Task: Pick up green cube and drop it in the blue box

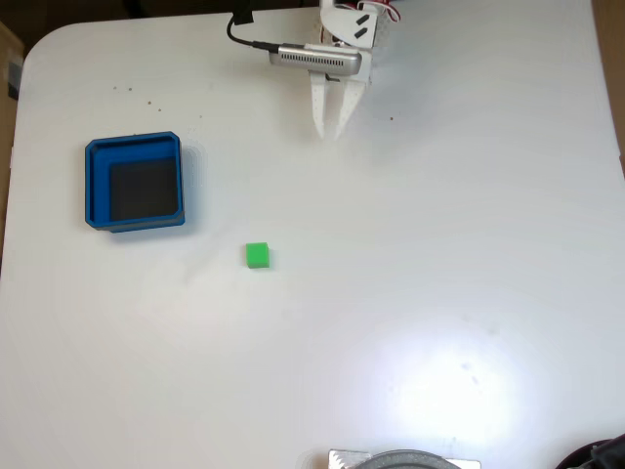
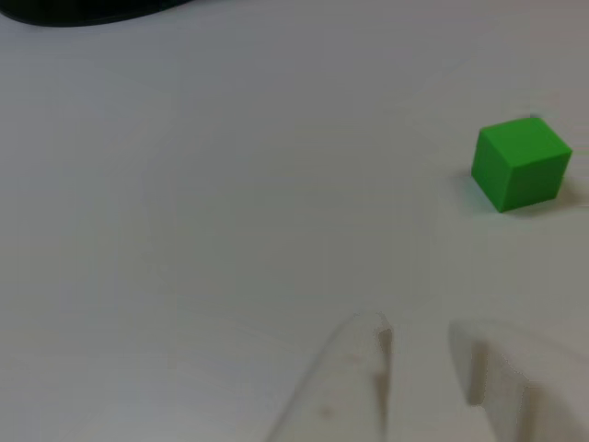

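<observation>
White fingers of the end effector (image 2: 419, 354) fill the other view's foreground, slightly parted and empty, the green cube (image 2: 521, 164) lying on the counter (image 2: 230, 184) beyond at right — while the fixed view adds the blue box (image 1: 135, 183), left of the cube and apart from it.

The cube (image 1: 257, 256) was bright green, the box (image 1: 134, 148) blue-walled with a black floor, and the gripper (image 1: 329, 130) and table (image 1: 439, 254) white.
</observation>
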`<state>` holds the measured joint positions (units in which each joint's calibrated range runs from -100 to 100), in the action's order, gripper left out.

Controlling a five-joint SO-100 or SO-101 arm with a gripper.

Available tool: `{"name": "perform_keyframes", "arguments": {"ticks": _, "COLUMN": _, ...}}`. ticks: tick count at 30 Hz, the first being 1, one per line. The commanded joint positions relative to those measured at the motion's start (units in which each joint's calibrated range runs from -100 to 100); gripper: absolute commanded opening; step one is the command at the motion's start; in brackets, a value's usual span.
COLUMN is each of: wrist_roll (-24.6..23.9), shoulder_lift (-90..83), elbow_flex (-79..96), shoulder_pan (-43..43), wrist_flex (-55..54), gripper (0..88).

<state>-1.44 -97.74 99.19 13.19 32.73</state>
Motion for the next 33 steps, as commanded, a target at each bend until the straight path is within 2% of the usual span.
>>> {"name": "perform_keyframes", "arguments": {"ticks": 1, "wrist_roll": 0.15, "shoulder_lift": -0.50, "elbow_flex": 0.18, "shoulder_pan": 2.31, "wrist_flex": -0.97, "gripper": 2.0}}
{"name": "perform_keyframes", "arguments": {"ticks": 11, "wrist_roll": 0.15, "shoulder_lift": -0.50, "elbow_flex": 0.18, "shoulder_pan": 6.96, "wrist_flex": -0.97, "gripper": 2.0}}
{"name": "perform_keyframes", "arguments": {"ticks": 18, "wrist_roll": 0.10, "shoulder_lift": 0.50, "elbow_flex": -0.90, "shoulder_pan": 6.96, "wrist_flex": -1.62, "gripper": 2.0}}
{"name": "perform_keyframes", "arguments": {"ticks": 33, "wrist_roll": 0.05, "shoulder_lift": 23.66, "elbow_flex": -22.62, "shoulder_pan": 6.81, "wrist_flex": -1.70, "gripper": 2.0}}
